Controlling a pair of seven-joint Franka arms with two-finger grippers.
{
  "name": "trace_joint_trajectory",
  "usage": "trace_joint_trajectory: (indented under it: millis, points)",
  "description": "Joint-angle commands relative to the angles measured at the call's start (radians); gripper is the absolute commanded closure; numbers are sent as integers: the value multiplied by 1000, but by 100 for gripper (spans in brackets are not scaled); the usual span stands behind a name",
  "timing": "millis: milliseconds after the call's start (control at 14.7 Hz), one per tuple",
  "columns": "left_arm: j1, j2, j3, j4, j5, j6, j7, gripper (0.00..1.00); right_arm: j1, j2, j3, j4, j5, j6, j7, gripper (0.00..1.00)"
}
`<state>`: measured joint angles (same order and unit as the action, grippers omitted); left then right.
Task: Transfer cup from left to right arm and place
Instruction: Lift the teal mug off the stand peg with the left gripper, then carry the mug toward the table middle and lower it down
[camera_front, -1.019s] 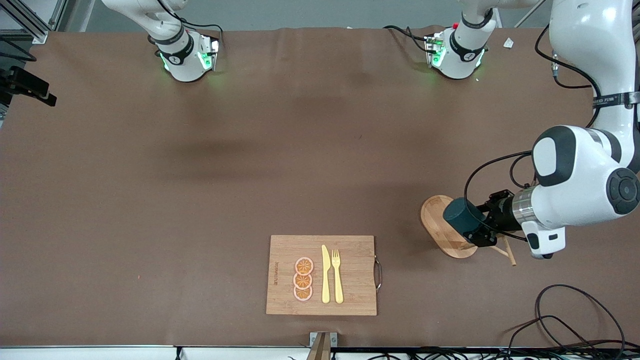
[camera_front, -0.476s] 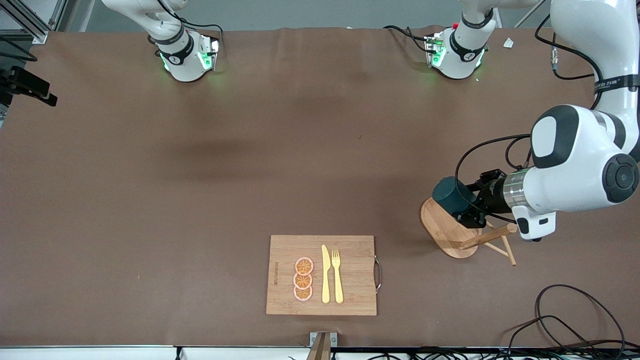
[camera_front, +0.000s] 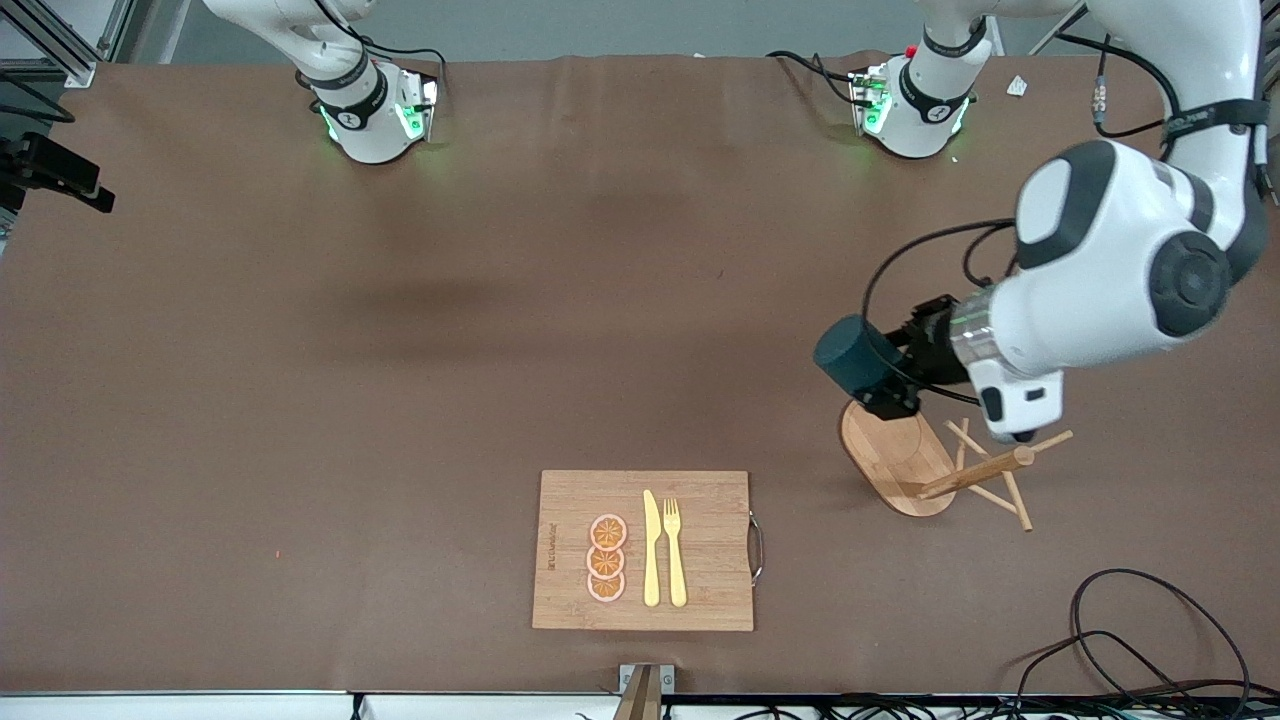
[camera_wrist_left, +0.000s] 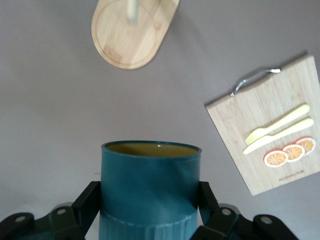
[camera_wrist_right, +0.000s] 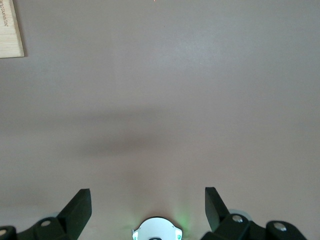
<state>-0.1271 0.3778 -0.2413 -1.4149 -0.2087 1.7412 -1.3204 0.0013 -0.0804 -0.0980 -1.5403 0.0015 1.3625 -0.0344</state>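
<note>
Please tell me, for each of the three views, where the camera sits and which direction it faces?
Front view: high across the table, facing both bases; the left gripper holds the cup over the table.
Left wrist view: on the left wrist, looking down past the cup at the wooden peg rack and cutting board.
Right wrist view: on the right wrist, over bare table; open right gripper shows.
Shared: the cutting board.

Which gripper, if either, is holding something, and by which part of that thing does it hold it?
The left gripper holds the cup in the air, its fingers clamped on opposite sides of the smooth wall above the ribbed part. The right gripper is open and holds nothing.
</note>
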Motion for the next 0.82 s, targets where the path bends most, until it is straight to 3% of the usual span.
trace_joint_trajectory:
  millis: [0, 612, 748]
  points:
    - [-37, -17, -44, -6, 77, 38, -77, 40, -3, -13, 3, -6, 8, -3, -7, 0]
    - [-282, -8, -67, -9, 350, 207, -158, 40, -9, -15, 0, -6, 6, 12, -9, 0]
    - [-347, 9, -67, -13, 473, 262, -236, 40, -9, -13, 0, -6, 5, 12, -9, 0]
